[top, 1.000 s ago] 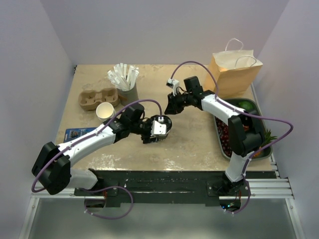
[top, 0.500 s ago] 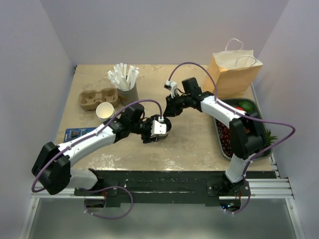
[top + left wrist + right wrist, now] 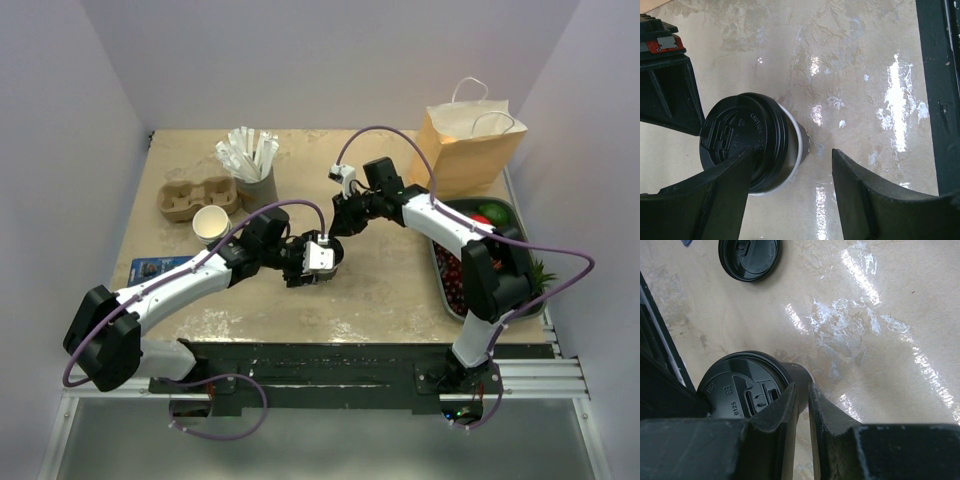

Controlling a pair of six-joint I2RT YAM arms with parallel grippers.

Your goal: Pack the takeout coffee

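The takeout coffee (image 3: 742,142) is a dark cup with a black lid and stands mid-table. A white rim shows under the lid's near side. It also shows in the right wrist view (image 3: 740,385) and, mostly covered by the grippers, in the top view (image 3: 330,245). My left gripper (image 3: 790,155) is open; its left finger (image 3: 715,195) overlaps the lid's edge and its right finger (image 3: 870,200) stands clear of the cup. My right gripper (image 3: 802,390) is shut, with its tips over the lid's edge. In the top view the left gripper (image 3: 322,262) and right gripper (image 3: 342,222) meet over the cup.
A loose black lid (image 3: 750,255) lies on the table beyond the cup. A brown paper bag (image 3: 470,140) stands at the back right, and a tray of fruit (image 3: 445,275) lies along the right edge. A cardboard cup carrier (image 3: 195,197), a lidless cup (image 3: 210,225) and a holder of white packets (image 3: 255,165) are at the back left.
My right gripper has shifted slightly left and closer over the cup. The left arm and the cup have not visibly moved.
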